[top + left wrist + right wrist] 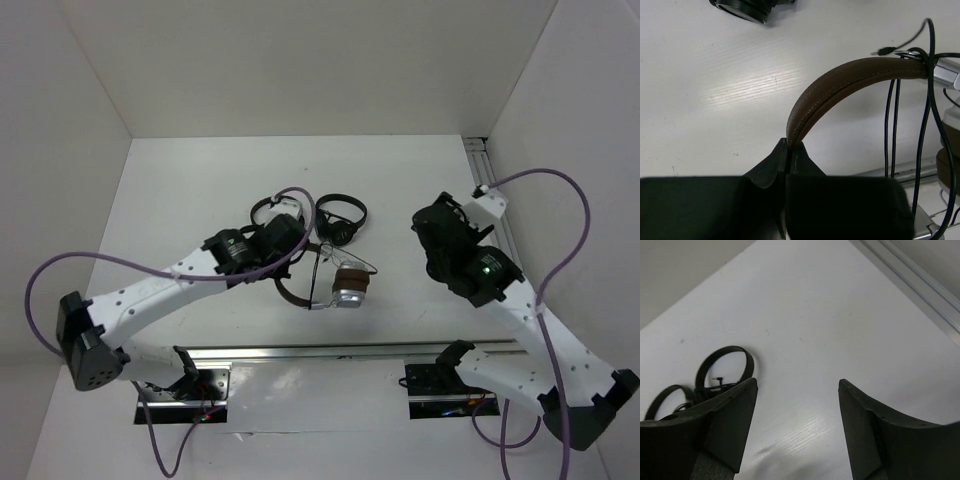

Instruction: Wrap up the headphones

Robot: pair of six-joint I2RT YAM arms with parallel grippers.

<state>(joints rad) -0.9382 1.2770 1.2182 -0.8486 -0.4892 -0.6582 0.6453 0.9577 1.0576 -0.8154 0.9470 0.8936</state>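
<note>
At centre, left tool [788, 145] clenched on headphones [840, 80], arm [150, 290] outstretched (right tool [797, 385] released).

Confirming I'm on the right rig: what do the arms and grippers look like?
Left arm and right arm: white links dotted with holes, black joints, purple cables. Green light on the right one. Left gripper and right gripper: black tapered fingers.

The headphones [350, 285] have a brown band [840, 82], silver cups [348, 298], black cable [892, 125]; white table [200, 190].
</note>
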